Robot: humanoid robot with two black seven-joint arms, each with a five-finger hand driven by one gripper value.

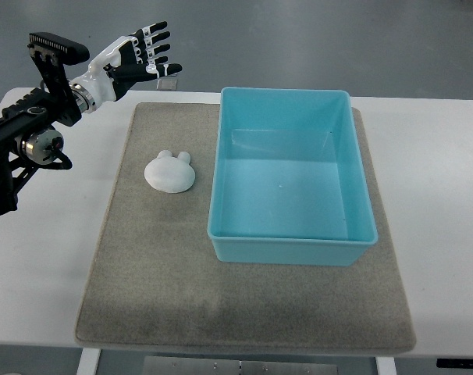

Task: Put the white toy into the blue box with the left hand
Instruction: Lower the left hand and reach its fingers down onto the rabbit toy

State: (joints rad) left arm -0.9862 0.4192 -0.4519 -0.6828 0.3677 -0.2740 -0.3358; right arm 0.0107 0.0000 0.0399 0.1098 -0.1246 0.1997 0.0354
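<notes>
Mat: one grey felt mat lay nearest the camera, covering most of the white table.
Left hand: one left hand hung above the table's far left corner, fingers spread and loose, grasping nothing, well apart from the toy.
White toy: one white toy rested flat on the mat, just left of the box and not touching it, with two small ear-like bumps on its far edge.
Handling: it looked like a small, rounded, smooth lump, probably light and rigid; the domed top could slip under fingertips, so a pinch across its low sides, fingers on one flank and thumb on the other, seemed the safer hold.
Blue box: one blue box stood open on the mat to the toy's right, nothing inside.
Right hand: none showed.
</notes>
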